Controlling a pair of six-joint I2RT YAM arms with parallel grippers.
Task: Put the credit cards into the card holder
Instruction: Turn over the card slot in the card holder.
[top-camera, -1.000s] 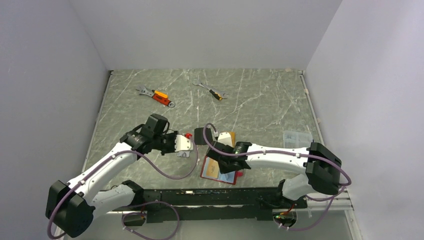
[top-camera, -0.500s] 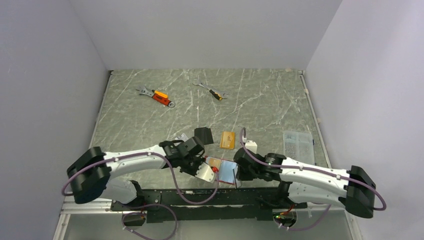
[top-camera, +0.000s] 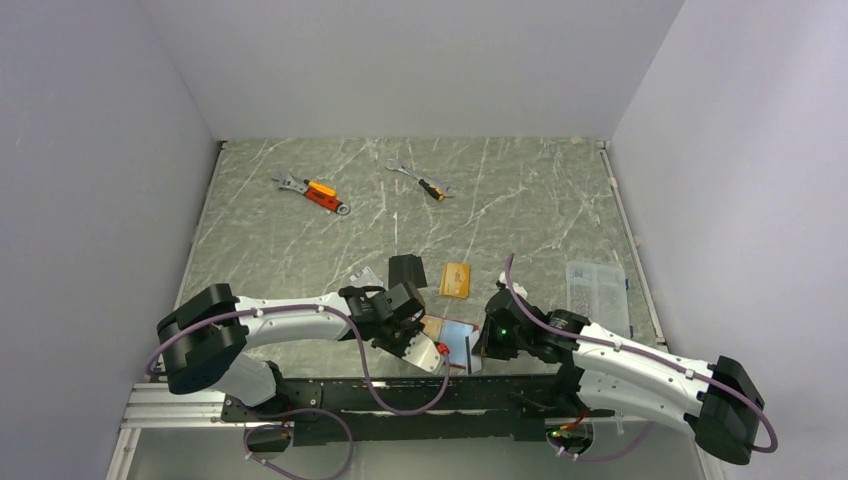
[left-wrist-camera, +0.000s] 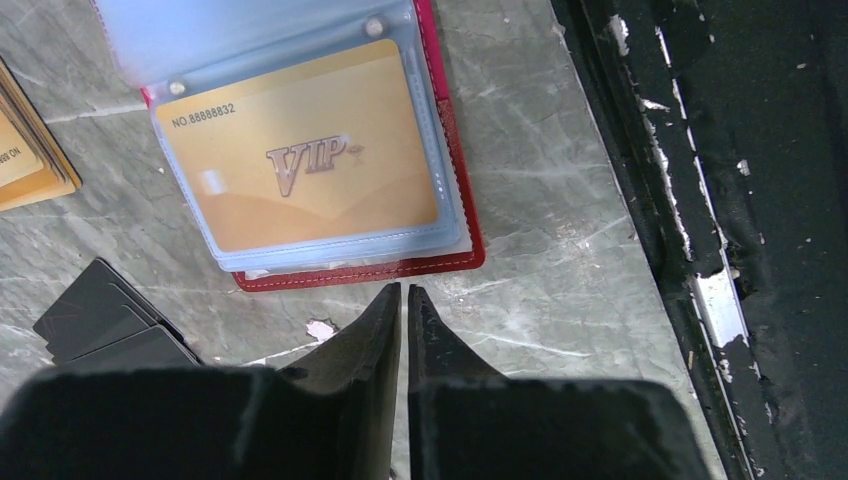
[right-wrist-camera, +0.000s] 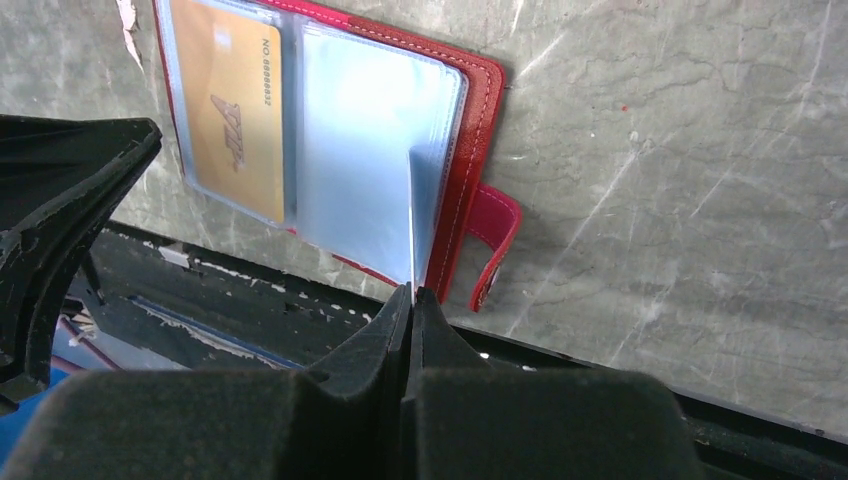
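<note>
The red card holder (top-camera: 452, 337) lies open at the table's near edge, with pale blue pockets. An orange-gold VIP card (left-wrist-camera: 300, 150) sits inside one pocket and also shows in the right wrist view (right-wrist-camera: 235, 110). My right gripper (right-wrist-camera: 412, 290) is shut on one pale blue pocket leaf (right-wrist-camera: 418, 215) and holds it upright beside the snap tab (right-wrist-camera: 495, 240). My left gripper (left-wrist-camera: 403, 290) is shut and empty, with its tips at the holder's red edge (left-wrist-camera: 360, 272). An orange card (top-camera: 455, 279) and black cards (top-camera: 407, 270) lie beyond the holder. A silver-grey card corner (top-camera: 360, 275) shows by my left arm.
An orange-handled wrench, and another wrench with a black-and-yellow-handled tool, lie at the back. A clear plastic box (top-camera: 597, 285) stands at the right. The black mounting rail (left-wrist-camera: 720, 200) runs right beside the holder's near side.
My left arm has swung right and nearer, from left of the holder to its left edge. My right arm has drawn back to the right and now pinches a pocket leaf.
</note>
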